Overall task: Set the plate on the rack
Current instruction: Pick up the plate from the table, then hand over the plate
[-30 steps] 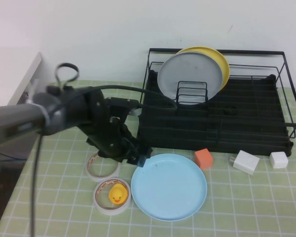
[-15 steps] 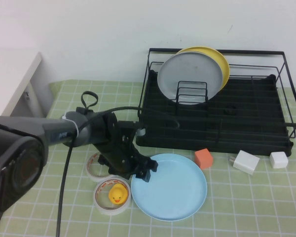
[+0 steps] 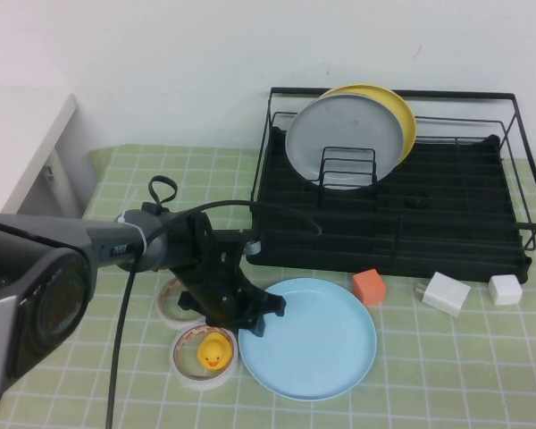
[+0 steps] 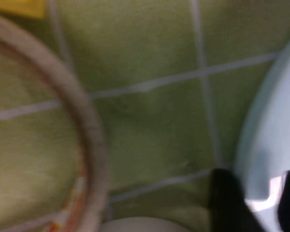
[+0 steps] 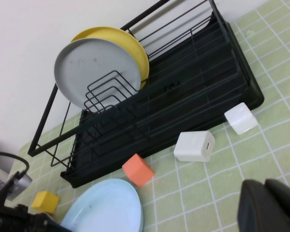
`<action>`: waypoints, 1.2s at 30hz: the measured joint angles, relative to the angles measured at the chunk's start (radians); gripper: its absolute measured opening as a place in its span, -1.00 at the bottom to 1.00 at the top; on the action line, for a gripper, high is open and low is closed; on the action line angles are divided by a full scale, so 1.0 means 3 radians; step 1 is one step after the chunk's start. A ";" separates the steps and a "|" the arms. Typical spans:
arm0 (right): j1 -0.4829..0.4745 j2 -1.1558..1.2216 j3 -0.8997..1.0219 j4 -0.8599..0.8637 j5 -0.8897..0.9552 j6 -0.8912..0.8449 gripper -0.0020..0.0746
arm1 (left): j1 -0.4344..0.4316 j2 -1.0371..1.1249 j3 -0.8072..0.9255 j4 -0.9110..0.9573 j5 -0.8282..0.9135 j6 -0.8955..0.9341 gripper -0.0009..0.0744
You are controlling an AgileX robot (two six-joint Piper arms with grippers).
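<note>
While the plate (image 3: 308,338) is lying flat near the table's front edge, we're working the grasp step: left gripper (image 3: 261,315) is sitting at its left rim, fingers narrow and straddling the rim, not clamped as far as we can tell. Next we're needing closure, lift, tilt. Right gripper (image 5: 270,205) is parked; fingers shut, empty. Rack (image 3: 482,246) is waiting at the back edge.

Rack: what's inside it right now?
The rack holds a grey plate upright with a yellow plate behind it, mostly covered. The blue plate lies on the table, left gripper at its rim; right gripper away.
</note>
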 joint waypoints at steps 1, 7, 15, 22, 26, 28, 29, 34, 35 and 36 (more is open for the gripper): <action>0.0000 0.0000 0.0000 0.0000 0.0000 0.0000 -0.92 | 0.0000 0.0003 -0.0007 0.0018 0.0002 -0.0021 -0.44; 0.0000 0.0000 0.0000 0.0000 0.0006 0.0000 -0.92 | 0.0034 0.0023 -0.0011 -0.0002 0.0052 -0.0079 -0.92; 0.0000 0.0000 0.0000 0.0028 0.0040 0.0000 -0.92 | 0.0306 0.0080 -0.0004 -0.0685 0.0654 0.0326 -0.97; 0.0000 0.0000 0.0000 0.0079 0.0052 0.0000 -0.92 | 0.0658 0.0088 0.0002 -0.1306 0.1172 0.1221 -0.96; 0.0000 0.0000 0.0000 0.0159 0.0092 0.0000 -0.92 | 0.0732 -0.0038 0.0002 -0.1412 0.1223 0.1519 -0.96; 0.0000 0.0000 0.0000 0.0226 0.0133 0.0000 -0.92 | 0.0734 -0.0165 0.0002 -0.1430 0.1228 0.1660 -0.96; 0.0000 0.0000 0.0000 0.0285 0.0170 -0.0015 -0.91 | 0.0734 -0.0225 0.0002 -0.1436 0.1228 0.1707 -0.96; 0.0000 0.0050 -0.0127 0.0877 0.0626 -0.0659 -0.61 | 0.0686 -0.0668 0.0009 -0.1504 0.1271 0.1818 -0.96; 0.0000 0.0087 -0.0203 0.1053 0.0704 -0.0885 -0.49 | 0.0669 -0.0776 0.0017 -0.1504 0.1271 0.1844 -0.96; 0.0000 0.0137 -0.0285 0.1229 0.0758 -0.1110 -0.37 | 0.0642 -0.0885 0.0032 -0.1506 0.1271 0.1882 -0.96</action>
